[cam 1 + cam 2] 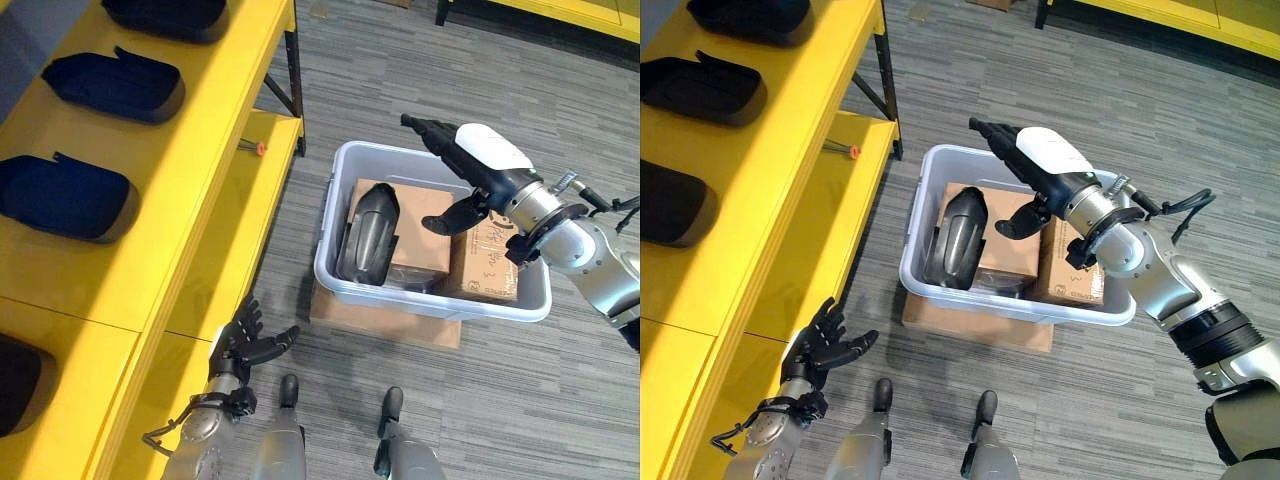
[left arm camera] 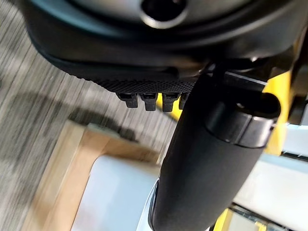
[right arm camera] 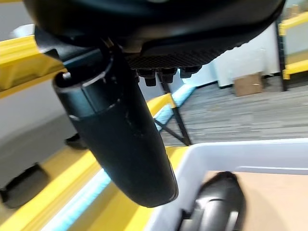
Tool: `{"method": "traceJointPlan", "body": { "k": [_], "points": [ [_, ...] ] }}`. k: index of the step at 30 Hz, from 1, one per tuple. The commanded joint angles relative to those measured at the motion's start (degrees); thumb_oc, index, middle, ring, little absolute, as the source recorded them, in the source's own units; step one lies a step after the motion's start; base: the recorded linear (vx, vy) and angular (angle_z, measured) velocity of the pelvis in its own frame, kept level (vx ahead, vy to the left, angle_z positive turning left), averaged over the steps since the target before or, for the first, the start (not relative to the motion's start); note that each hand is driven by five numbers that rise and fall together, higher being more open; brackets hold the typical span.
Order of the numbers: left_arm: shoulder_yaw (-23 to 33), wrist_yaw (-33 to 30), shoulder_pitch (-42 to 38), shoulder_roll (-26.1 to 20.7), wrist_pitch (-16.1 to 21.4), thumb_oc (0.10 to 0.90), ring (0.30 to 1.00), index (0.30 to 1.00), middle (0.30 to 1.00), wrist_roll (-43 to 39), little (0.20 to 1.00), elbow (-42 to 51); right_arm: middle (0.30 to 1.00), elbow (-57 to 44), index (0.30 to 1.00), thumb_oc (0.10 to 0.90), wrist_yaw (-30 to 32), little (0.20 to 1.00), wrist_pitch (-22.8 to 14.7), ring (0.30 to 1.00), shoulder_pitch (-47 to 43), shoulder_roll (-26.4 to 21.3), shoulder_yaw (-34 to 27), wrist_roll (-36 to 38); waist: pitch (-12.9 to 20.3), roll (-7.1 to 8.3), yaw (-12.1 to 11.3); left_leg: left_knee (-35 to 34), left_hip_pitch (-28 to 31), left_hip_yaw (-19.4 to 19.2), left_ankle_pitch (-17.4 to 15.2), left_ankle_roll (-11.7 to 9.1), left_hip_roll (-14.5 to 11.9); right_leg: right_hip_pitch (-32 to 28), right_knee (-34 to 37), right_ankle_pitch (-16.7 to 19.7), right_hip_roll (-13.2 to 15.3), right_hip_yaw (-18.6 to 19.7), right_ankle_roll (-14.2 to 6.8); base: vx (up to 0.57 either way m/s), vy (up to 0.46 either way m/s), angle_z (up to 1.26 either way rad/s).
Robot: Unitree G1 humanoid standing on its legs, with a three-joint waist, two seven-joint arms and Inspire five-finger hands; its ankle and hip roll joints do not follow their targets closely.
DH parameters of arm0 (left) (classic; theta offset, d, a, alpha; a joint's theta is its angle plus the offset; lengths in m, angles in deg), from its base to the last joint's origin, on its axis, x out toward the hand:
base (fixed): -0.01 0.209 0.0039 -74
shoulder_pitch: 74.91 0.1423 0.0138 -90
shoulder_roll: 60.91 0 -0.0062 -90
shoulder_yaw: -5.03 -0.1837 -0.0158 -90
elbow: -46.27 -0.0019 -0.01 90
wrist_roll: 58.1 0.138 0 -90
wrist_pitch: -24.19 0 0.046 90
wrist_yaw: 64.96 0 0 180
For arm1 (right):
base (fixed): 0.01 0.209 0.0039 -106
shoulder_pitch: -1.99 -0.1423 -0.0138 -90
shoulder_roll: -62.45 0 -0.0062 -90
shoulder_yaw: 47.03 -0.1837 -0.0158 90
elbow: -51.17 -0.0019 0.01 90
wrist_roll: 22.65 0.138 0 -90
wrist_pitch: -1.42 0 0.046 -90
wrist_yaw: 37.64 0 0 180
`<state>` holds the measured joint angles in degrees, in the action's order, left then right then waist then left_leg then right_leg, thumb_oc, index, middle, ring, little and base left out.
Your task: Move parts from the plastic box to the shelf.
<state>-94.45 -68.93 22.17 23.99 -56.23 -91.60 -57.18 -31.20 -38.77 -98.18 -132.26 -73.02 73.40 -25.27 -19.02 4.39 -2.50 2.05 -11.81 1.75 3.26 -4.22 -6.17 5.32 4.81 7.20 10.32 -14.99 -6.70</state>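
Observation:
A grey plastic box (image 1: 334, 275) sits on a flat piece of cardboard on the floor. One black curved part (image 1: 367, 232) leans upright in its left half, against cardboard cartons (image 1: 485, 262). My right hand (image 1: 462, 160) hovers open over the box's far right side, fingers straight, thumb hanging down above the cartons; it touches nothing. The same part (image 3: 219, 202) shows past the right thumb in the right wrist view. My left hand (image 1: 243, 343) hangs open beside the yellow shelf's (image 1: 180, 150) lower board, holding nothing. Several black parts (image 1: 112, 86) lie on the shelf's top board.
A small orange-tipped thing (image 1: 258, 149) lies on the shelf's lower board near its far end. The shelf's black leg (image 1: 297, 100) stands just left of the box. Grey carpet stretches round the box and to the right.

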Motion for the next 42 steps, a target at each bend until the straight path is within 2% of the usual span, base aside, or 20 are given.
{"method": "traceJointPlan", "body": {
  "k": [1, 7, 14, 23, 33, 42],
  "points": [
    [1.60, 0.72, -2.36, -2.78, 4.59, 0.900, 1.000, 1.000, 1.000, -0.18, 1.000, 5.88, 1.000, -1.06, 1.000, 0.900, 2.93, 1.000, -2.52, 1.000, -13.20, -3.03, 2.08, 2.99, 4.09, 0.65, -1.14, 1.26, 4.91, -1.30, -3.66, -1.84, -4.50, 2.49, -9.52, -2.34, 4.93, 1.57, -3.79, 0.02, -0.126, 0.05],
    [1.85, 0.17, -2.43, -3.56, 5.01, 0.900, 1.000, 1.000, 1.000, -0.16, 1.000, 5.93, 1.000, 2.95, 1.000, 0.900, 3.55, 1.000, -2.50, 1.000, -19.93, -4.14, 8.57, 1.01, 2.91, -0.83, -1.47, -1.76, 4.86, -1.31, -0.71, -3.01, -7.00, 5.02, -12.49, -4.85, 3.26, 0.94, -2.78, -0.01, -0.109, 0.02],
    [1.63, 0.26, -2.42, -4.00, 5.07, 0.900, 1.000, 1.000, 1.000, -0.13, 1.000, 6.53, 1.000, 6.06, 1.000, 0.900, 3.91, 1.000, -2.30, 1.000, -26.48, -2.13, 14.72, -1.91, 1.61, -1.66, -1.84, -2.92, 3.75, -1.35, 0.84, -3.43, -7.93, 7.75, -14.10, -5.45, 2.49, 1.05, -2.17, -0.02, -0.049, 0.01],
    [2.30, -1.52, -2.58, -3.45, 5.70, 0.900, 1.000, 1.000, 1.000, 0.00, 1.000, 7.12, 1.000, 11.51, 1.000, 0.900, 5.31, 1.000, -1.34, 1.000, -34.16, 2.13, 24.34, -15.34, -0.98, -2.37, -2.63, -3.77, 1.76, -1.11, 1.89, -3.42, -8.06, 11.98, -16.30, -5.73, 1.74, 2.09, -1.81, -0.04, -0.010, -0.02],
    [2.00, -2.36, -3.44, -2.80, 6.19, 0.900, 1.000, 1.000, 1.000, 0.80, 1.000, 7.92, 1.000, 14.62, 1.000, 0.900, 4.37, 1.000, -1.17, 1.000, -34.46, 4.09, 30.03, -24.66, -3.07, -3.53, -3.23, -4.49, -0.60, -0.34, 2.84, -3.62, -7.67, 14.07, -15.99, -5.20, 2.10, 1.81, -1.88, -0.02, -0.001, 0.01],
    [1.36, -2.59, -3.94, -2.48, 6.17, 0.900, 1.000, 1.000, 1.000, 1.30, 1.000, 8.79, 1.000, 13.46, 1.000, 0.900, 1.92, 1.000, -2.07, 1.000, -34.39, 2.14, 34.39, -27.91, -4.81, -4.13, -3.12, -3.87, -2.94, 0.05, 2.81, -3.63, -7.05, 15.84, -15.51, -4.33, 2.87, 1.86, -2.17, -0.01, 0.004, 0.01]
  ]
}}
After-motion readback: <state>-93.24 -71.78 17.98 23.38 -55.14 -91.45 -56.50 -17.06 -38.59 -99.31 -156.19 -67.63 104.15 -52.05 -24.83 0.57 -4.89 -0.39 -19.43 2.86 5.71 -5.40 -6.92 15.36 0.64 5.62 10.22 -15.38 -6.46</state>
